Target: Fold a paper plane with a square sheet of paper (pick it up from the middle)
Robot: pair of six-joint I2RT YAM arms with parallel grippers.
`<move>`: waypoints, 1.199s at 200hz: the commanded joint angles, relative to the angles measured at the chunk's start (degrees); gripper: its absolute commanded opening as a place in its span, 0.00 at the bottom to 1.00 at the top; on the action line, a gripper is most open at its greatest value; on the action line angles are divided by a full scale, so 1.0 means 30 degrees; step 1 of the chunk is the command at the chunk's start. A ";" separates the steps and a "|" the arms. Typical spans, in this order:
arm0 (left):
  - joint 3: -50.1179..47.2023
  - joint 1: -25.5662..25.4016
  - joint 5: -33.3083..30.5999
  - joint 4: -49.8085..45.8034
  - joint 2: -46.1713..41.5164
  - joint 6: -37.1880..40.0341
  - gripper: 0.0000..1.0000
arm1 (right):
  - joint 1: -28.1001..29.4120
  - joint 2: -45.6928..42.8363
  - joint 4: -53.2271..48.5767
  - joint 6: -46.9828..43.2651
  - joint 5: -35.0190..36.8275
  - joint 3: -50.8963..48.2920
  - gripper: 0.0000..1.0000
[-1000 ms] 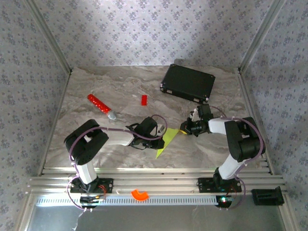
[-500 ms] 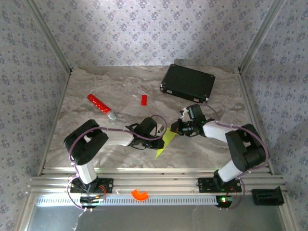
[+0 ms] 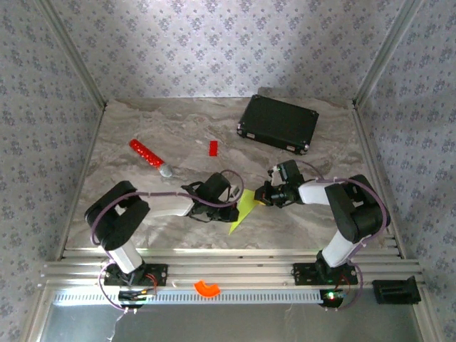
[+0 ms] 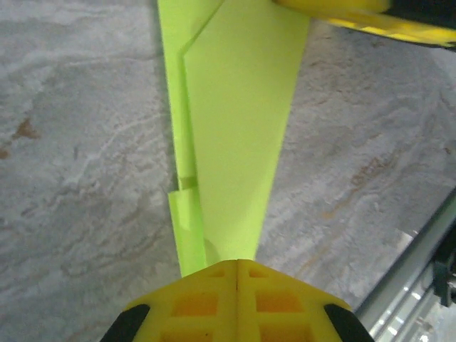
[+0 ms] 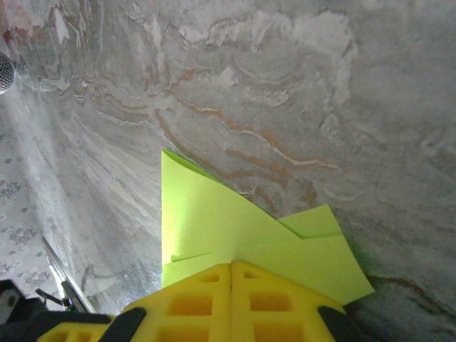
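Top external view: the slim, creased lime yellow-green paper plane [image 3: 242, 210] lies on the tabletop [image 3: 164, 135], on the near side of the black hard case [image 3: 278, 122]. The left tool [image 3: 230, 204] and right tool [image 3: 263, 196], both pressed together, touch it. I'd press the creases evenly, without dragging.

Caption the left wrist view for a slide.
Shut left gripper meets the folded lime-green paper dart on marble table.

my left arm [image 3: 171, 205] and right arm [image 3: 317, 191] are chunky black joints with white links and thin lilac cables looping along, and the left pincer [image 4: 237, 265] and right pincer [image 5: 231, 265] are bright yellow waffle-grid plastic with black corners.
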 commanded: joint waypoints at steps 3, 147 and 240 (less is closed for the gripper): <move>0.1657 -0.0058 0.0368 -0.0259 -0.0567 0.0176 0.00 | -0.0228 0.0661 -0.1114 0.0062 0.1384 -0.0758 0.00; 0.1252 -0.0915 0.0330 -0.1130 0.2702 0.0149 0.00 | -0.0863 0.0749 -0.0663 0.0063 0.0827 -0.1333 0.00; -0.1989 -0.1727 -0.1744 -0.3491 -0.1634 0.0383 0.01 | -0.0751 0.0730 -0.0452 0.0257 0.0829 -0.1285 0.00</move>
